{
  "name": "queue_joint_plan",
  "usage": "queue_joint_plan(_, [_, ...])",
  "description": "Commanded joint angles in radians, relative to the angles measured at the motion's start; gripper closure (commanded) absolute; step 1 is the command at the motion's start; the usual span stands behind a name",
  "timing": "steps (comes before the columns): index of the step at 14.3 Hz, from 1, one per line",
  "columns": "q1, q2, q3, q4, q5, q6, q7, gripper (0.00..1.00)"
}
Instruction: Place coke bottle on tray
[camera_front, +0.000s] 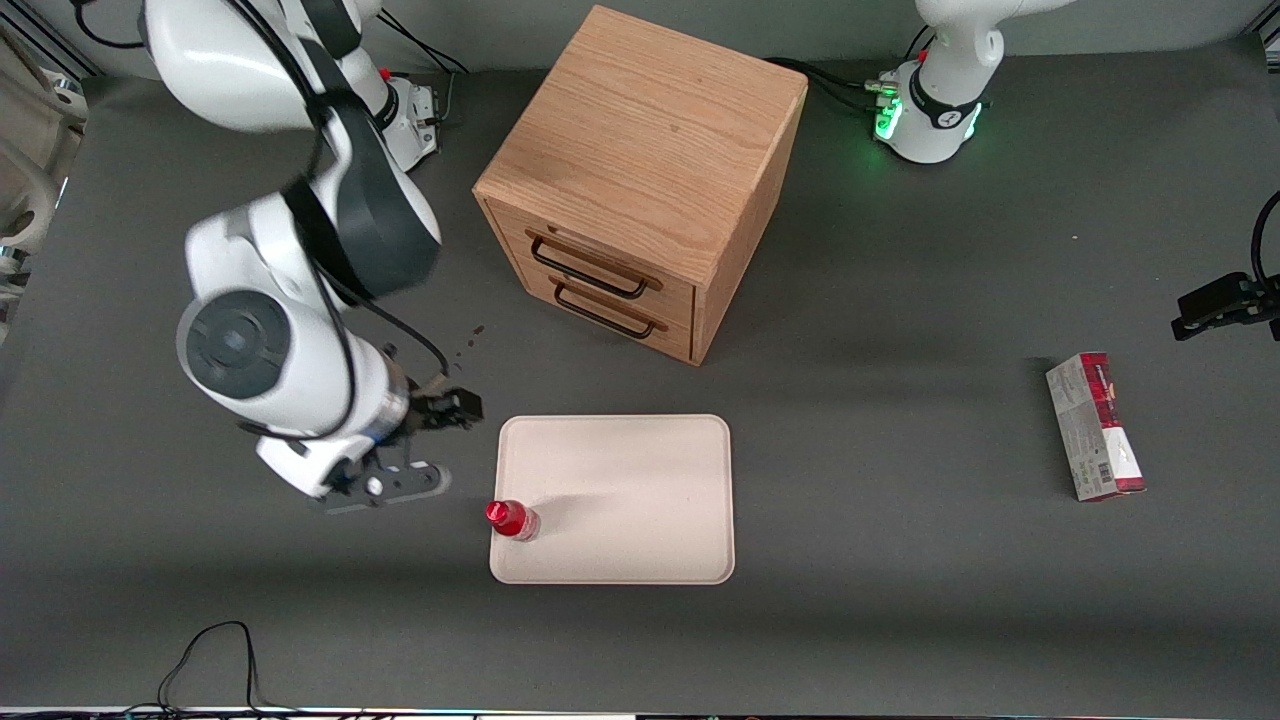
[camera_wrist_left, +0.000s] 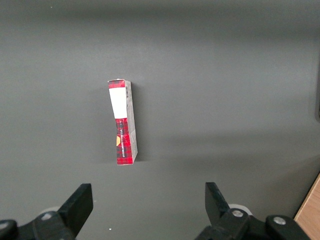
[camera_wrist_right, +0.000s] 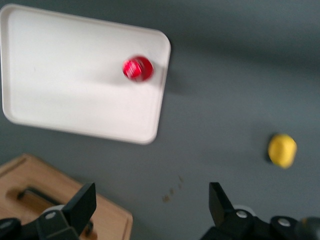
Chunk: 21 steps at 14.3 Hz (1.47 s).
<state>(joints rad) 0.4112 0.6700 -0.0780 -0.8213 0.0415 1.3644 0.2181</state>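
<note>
Coke bottle (camera_front: 512, 520) upright on tray (camera_front: 640, 470); end effector (camera_wrist_right: 152, 210) open, raised beside it.

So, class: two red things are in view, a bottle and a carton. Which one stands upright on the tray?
The bottle: it stands upright at the tray edge nearest the open gripper. The carton lies flat on the table toward the parked arm's end.

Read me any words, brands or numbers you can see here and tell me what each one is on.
Nothing can be read for certain.
Carton: a barcode and print along its side, too small to read.
Coke bottle: stands upright on the tray, only its red cap and top showing; no label text visible.
Drawer cabinet: no markings.
Pincer: open, beside the tray, holding nothing; no label visible.
</note>
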Motion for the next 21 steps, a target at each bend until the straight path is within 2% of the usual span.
queue_joint_plan(1, [0.003,-0.108,-0.035,-0.044,0.003,-0.131,0.015,0.0])
queue_joint_plan(3, [0.001,-0.203,-0.074,-0.12,0.005,-0.162,0.003,0.0])
queue_joint_plan(5, [-0.005,-0.333,-0.103,-0.278,0.009,-0.139,-0.025,0.0])
queue_joint_plan(9, [-0.09,-0.611,-0.098,-0.654,0.009,0.048,-0.046,0.0])
queue_joint_plan(11, [-0.156,-0.677,-0.089,-0.755,0.011,0.117,-0.049,0.0])
queue_joint_plan(13, [-0.239,-0.682,-0.085,-0.779,0.011,0.156,-0.184,0.0])
queue_joint_plan(16, [-0.389,-0.665,0.024,-0.776,0.003,0.167,-0.215,0.0])
queue_joint_plan(21, [-0.41,-0.647,0.037,-0.76,-0.032,0.174,-0.207,0.0])
